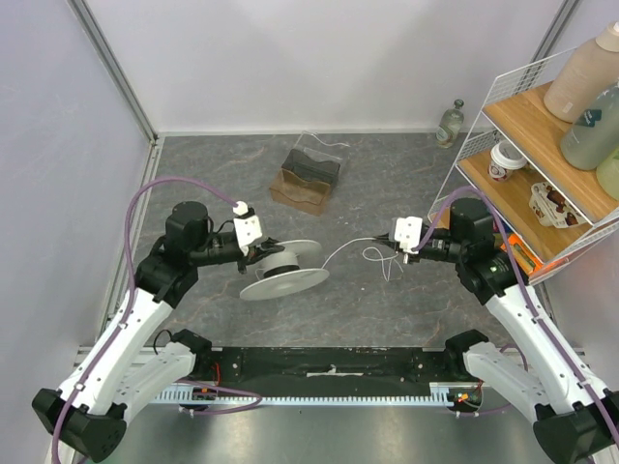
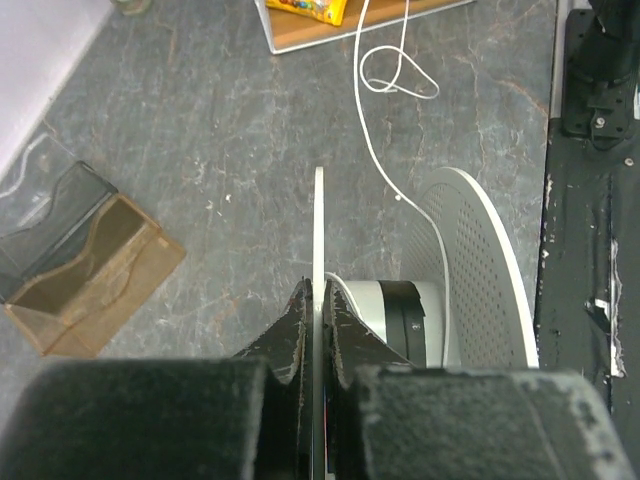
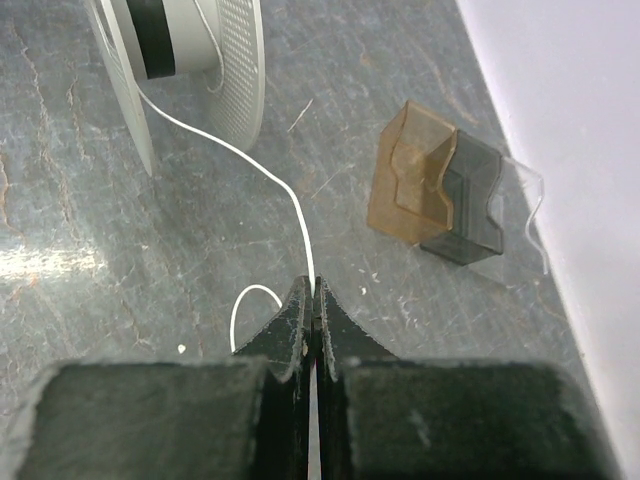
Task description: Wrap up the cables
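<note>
Winding step in hand. Spool (image 1: 280,272) flange is clamped by left gripper (image 2: 318,300); cable (image 3: 200,128), led off the spool hub, is pinched in right gripper (image 3: 312,300). Next move is judged to call for a taut cable.

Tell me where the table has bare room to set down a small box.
Free: the far left corner, beside the amber holder; the far right, between that holder and the bottle; the near strip before the base plate. Crowded: the middle, where the left gripper clamps the spool and the right gripper pinches the cable.
</note>
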Available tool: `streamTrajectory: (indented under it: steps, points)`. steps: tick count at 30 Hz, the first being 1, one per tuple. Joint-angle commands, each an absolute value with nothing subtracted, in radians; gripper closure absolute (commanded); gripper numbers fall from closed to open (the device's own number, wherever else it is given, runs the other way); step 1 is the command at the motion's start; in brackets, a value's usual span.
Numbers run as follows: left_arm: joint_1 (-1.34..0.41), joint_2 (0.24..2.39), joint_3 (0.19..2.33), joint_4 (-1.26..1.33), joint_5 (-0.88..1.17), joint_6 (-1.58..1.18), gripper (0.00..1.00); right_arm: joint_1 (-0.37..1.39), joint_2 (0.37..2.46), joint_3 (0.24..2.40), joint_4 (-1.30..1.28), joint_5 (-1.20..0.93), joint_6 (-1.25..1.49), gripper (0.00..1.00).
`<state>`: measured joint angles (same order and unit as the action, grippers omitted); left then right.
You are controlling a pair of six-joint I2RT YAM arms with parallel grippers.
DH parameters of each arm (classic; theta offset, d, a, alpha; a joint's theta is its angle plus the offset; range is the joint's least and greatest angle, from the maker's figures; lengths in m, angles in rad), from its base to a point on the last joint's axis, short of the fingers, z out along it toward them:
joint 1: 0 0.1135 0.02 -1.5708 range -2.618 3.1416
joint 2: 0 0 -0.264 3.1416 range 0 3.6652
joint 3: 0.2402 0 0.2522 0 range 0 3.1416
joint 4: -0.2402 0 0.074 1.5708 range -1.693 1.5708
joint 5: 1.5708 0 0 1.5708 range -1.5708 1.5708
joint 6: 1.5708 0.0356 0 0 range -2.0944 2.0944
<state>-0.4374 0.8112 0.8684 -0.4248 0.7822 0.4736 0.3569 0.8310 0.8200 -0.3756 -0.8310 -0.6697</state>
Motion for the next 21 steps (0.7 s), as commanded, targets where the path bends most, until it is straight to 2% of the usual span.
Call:
streamTrajectory:
  steps: [1, 9, 15, 21]
  points:
    - [-0.434, 0.802, 0.847, -0.359, 0.798, 0.499, 0.98, 0.356, 0.859, 0.801, -0.399, -0.824, -0.652, 1.0]
    - [-0.434, 0.831, 0.772, -0.307, 0.723, 0.469, 0.98, 0.354, 0.89, 0.811, -0.391, -0.841, -0.635, 1.0]
    - [-0.433, 0.853, 0.79, -0.246, 0.695, 0.251, 0.98, 0.354, 0.905, 0.808, -0.393, -0.833, -0.64, 1.0]
    - [-0.376, 0.897, 0.911, -0.25, 0.739, 0.016, 0.98, 0.356, 0.957, 0.801, -0.396, -0.793, -0.626, 1.0]
